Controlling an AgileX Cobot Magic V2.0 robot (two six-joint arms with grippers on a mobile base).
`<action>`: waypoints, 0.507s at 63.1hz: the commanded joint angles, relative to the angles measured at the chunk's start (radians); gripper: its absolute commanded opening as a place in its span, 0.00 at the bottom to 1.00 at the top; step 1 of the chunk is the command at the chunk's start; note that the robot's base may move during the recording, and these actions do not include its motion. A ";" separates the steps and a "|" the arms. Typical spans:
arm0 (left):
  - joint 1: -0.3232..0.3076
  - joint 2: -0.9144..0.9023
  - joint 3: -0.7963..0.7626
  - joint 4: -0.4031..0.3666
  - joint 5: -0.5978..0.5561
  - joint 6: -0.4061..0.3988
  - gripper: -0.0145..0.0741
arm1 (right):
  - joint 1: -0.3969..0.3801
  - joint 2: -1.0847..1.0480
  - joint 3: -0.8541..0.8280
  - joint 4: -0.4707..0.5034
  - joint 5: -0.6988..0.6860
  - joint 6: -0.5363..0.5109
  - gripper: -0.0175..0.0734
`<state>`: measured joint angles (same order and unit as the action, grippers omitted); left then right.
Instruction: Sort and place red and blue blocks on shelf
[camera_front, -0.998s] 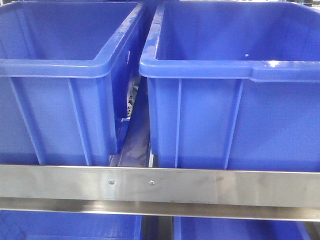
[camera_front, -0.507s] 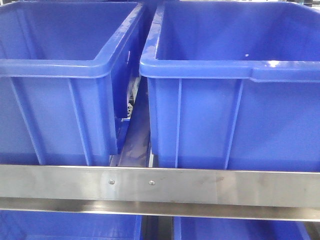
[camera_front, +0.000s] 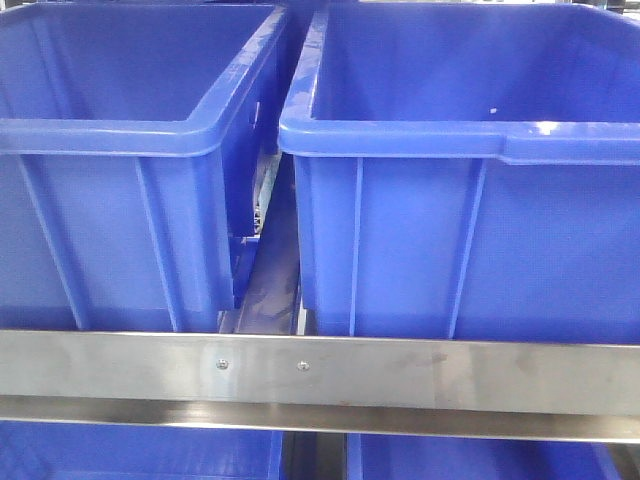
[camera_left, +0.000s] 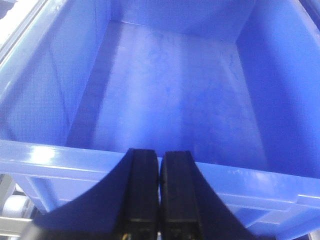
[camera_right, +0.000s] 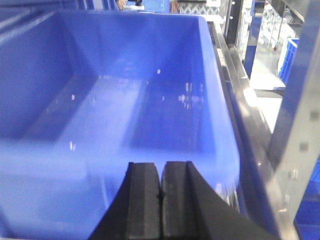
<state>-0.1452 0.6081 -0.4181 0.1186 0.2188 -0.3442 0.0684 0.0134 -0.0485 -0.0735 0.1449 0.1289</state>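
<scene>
Two blue bins on a steel shelf; no blocks showing in any view.

Front view: left bin (camera_front: 120, 140) and right bin (camera_front: 470, 150) are sitting side by side behind the shelf rail (camera_front: 320, 370). Left wrist: left gripper (camera_left: 160, 170) is hovering over a bin rim, jaws pressed together, holding nothing. Right wrist: right gripper (camera_right: 161, 182) is doing likewise, jaws closed and empty.
</scene>
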 joint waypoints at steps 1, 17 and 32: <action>-0.005 -0.004 -0.030 0.002 -0.080 -0.004 0.32 | -0.008 -0.044 0.020 -0.013 -0.082 -0.005 0.25; -0.005 -0.001 -0.030 0.002 -0.080 -0.004 0.32 | -0.008 -0.041 0.071 -0.012 -0.132 -0.005 0.25; -0.005 -0.001 -0.030 0.002 -0.080 -0.004 0.32 | -0.008 -0.041 0.080 -0.012 -0.158 -0.005 0.25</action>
<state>-0.1452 0.6078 -0.4181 0.1186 0.2188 -0.3442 0.0684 -0.0099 0.0315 -0.0735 0.0827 0.1289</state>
